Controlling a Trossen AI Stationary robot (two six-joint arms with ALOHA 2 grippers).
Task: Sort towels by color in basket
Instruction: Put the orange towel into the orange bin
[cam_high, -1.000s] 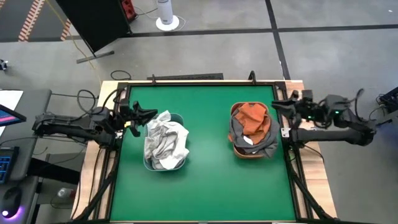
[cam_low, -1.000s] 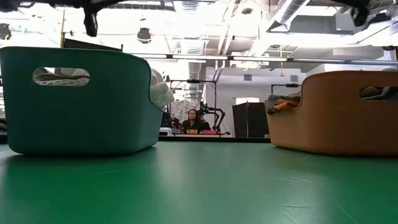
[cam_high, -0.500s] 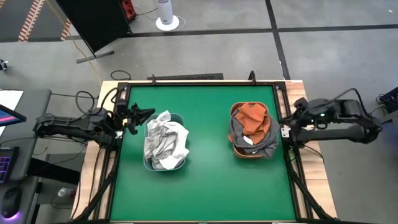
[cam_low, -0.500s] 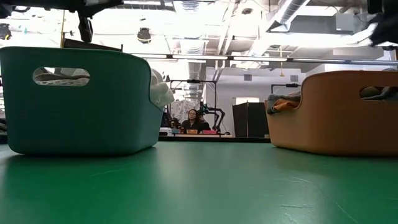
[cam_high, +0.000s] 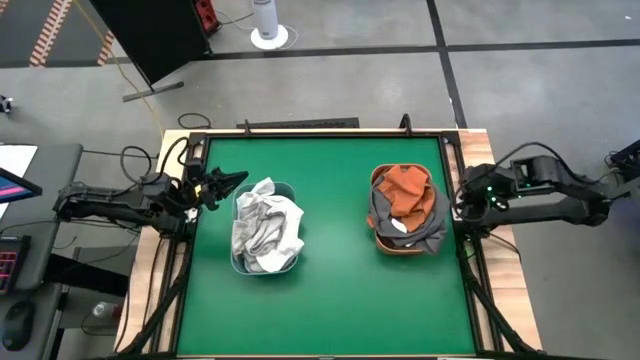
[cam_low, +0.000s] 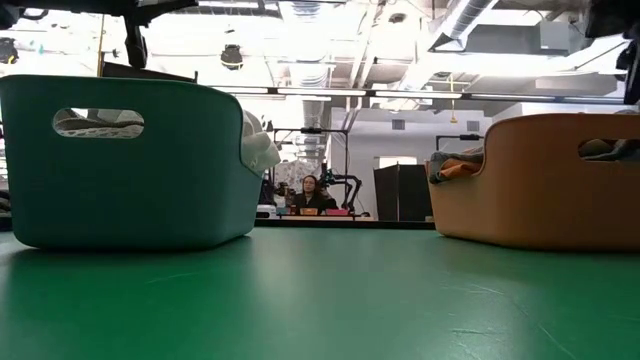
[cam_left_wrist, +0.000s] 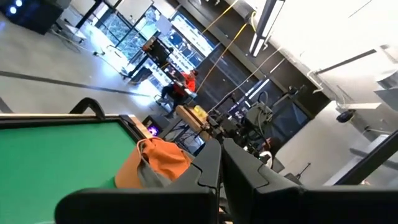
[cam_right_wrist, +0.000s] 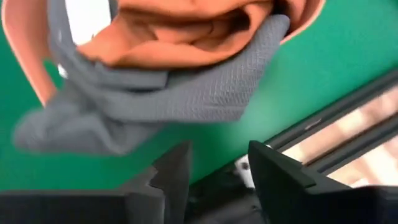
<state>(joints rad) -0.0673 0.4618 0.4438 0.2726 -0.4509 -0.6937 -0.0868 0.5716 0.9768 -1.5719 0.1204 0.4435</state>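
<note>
A teal basket (cam_low: 120, 165) on the table's left holds a heap of white and light grey towels (cam_high: 266, 232). On the right, an orange basket (cam_low: 540, 180) holds a rust-orange towel (cam_high: 405, 192). A dark grey towel (cam_right_wrist: 174, 93) lies in that basket too and droops over its rim. My left gripper (cam_high: 236, 179) hovers shut and about level, just left of the teal basket. My right gripper (cam_right_wrist: 217, 168) stands open above the table's right edge beside the orange basket, pointing steeply down, with nothing between its fingers.
Dark frame rails (cam_high: 468, 262) run along the table's edges, one right below my right gripper. Bare green tabletop (cam_high: 335, 250) lies between the two baskets and in front of them. A person (cam_low: 308, 192) sits far behind the table.
My right gripper has drawn back from the orange basket toward the table's right edge, sunk a good way and tipped from about level to steeply downward. My left gripper has rolled a little about its own axis without shifting.
</note>
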